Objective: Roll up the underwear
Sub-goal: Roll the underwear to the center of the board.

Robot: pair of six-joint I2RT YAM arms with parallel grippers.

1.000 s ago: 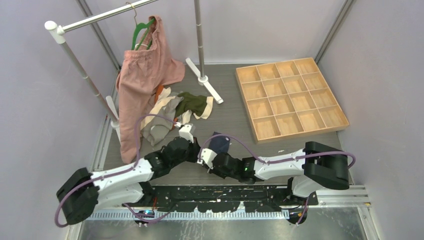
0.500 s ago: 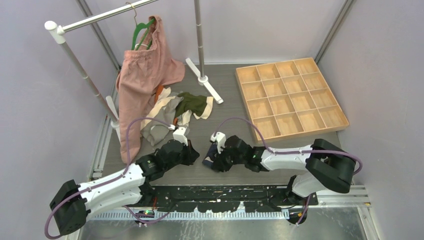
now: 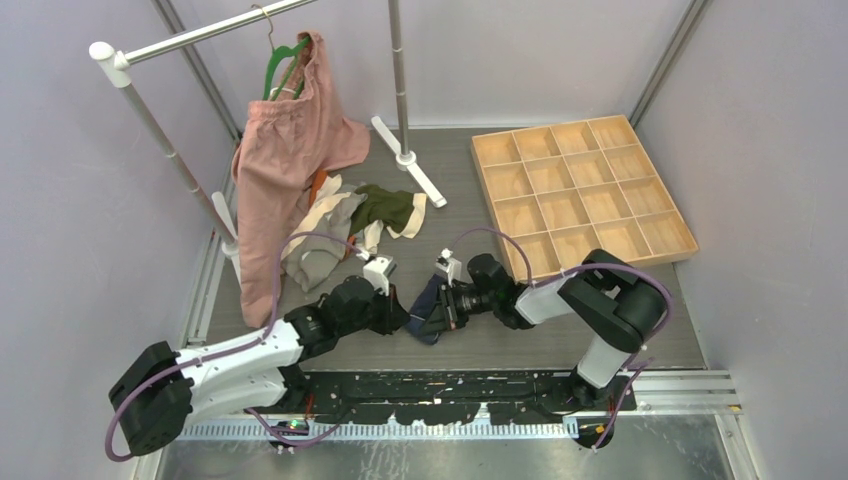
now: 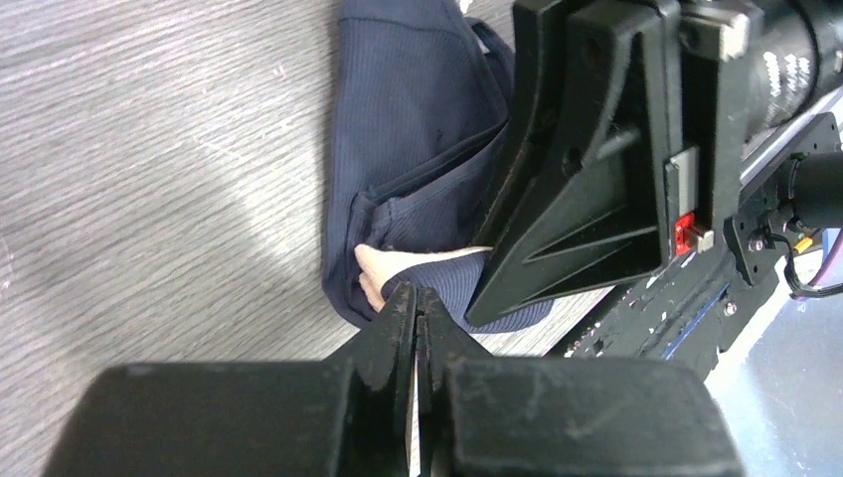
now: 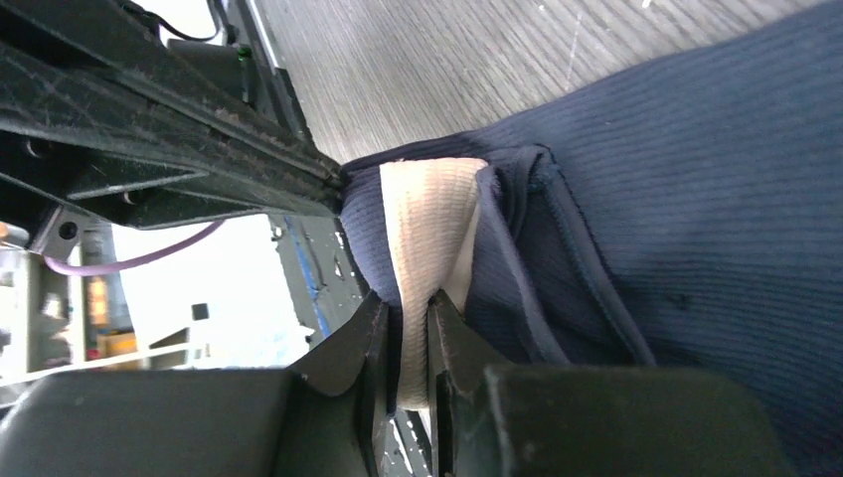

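Note:
A navy underwear (image 3: 428,312) with a cream waistband lies bunched on the grey table between my two grippers. My right gripper (image 3: 447,300) is shut on a fold of the cream waistband (image 5: 429,224), with the navy cloth (image 5: 696,189) spread to its right. My left gripper (image 3: 397,316) is shut, and its tips (image 4: 416,298) touch the near edge of the navy fold (image 4: 418,129) beside a bit of cream band (image 4: 378,268). No cloth shows between its jaws. The right gripper's fingers (image 4: 596,169) fill the right of the left wrist view.
A pile of other underwear (image 3: 345,225) lies at the back left, under a large pink garment (image 3: 285,160) on a green hanger on a clothes rack (image 3: 400,80). A wooden compartment tray (image 3: 580,195) sits at the back right.
The right gripper has turned almost in place, keeping hold of the navy underwear. The left gripper pulled back a little, then came forward to the underwear's left edge.

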